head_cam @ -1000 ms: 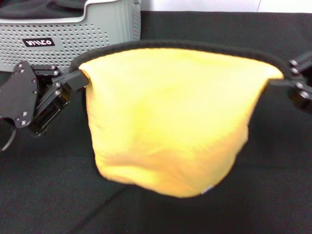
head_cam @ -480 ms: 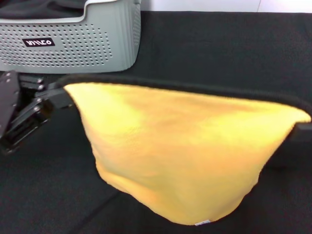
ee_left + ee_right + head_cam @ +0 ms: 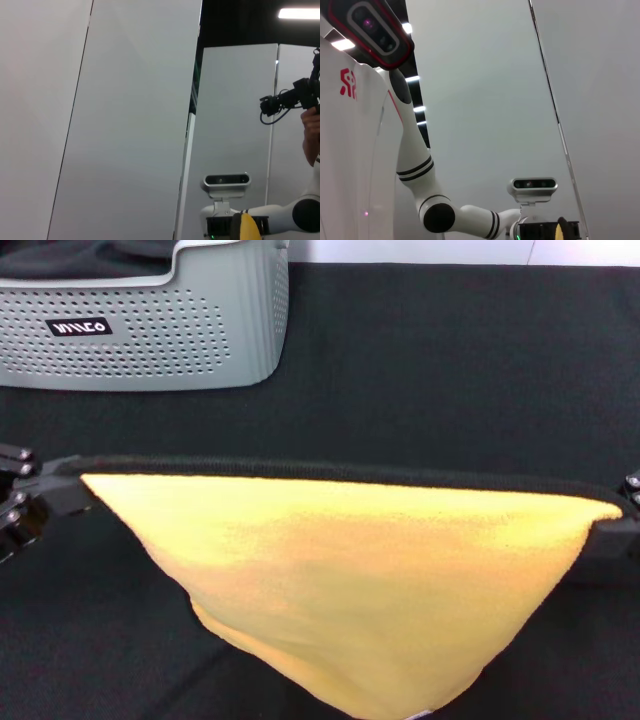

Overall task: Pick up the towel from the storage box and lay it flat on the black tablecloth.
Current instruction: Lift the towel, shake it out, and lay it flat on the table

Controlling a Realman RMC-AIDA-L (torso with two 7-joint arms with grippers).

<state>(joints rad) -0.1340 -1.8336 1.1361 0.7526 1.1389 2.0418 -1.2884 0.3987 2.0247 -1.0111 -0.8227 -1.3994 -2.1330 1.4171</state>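
The towel [image 3: 350, 580] hangs stretched between my two grippers in the head view, yellow-orange side facing me, its black-edged top edge pulled nearly straight. Its lower part sags toward the black tablecloth [image 3: 450, 360] and runs out of the bottom of the view. My left gripper [image 3: 62, 485] is shut on the towel's left top corner. My right gripper [image 3: 612, 525] is shut on the right top corner at the view's edge. The storage box [image 3: 150, 330] stands at the back left, away from the towel. A sliver of yellow towel shows in the left wrist view [image 3: 247, 227] and in the right wrist view [image 3: 561, 231].
Dark fabric [image 3: 90, 255] lies inside the storage box. The wrist views face up at grey wall panels and a ceiling light; the left wrist view shows a person's arm with a camera rig [image 3: 295, 97].
Both grippers have come toward me and moved farther apart. The towel's top edge has gone from arched to stretched nearly straight, and the towel sits lower in the view.
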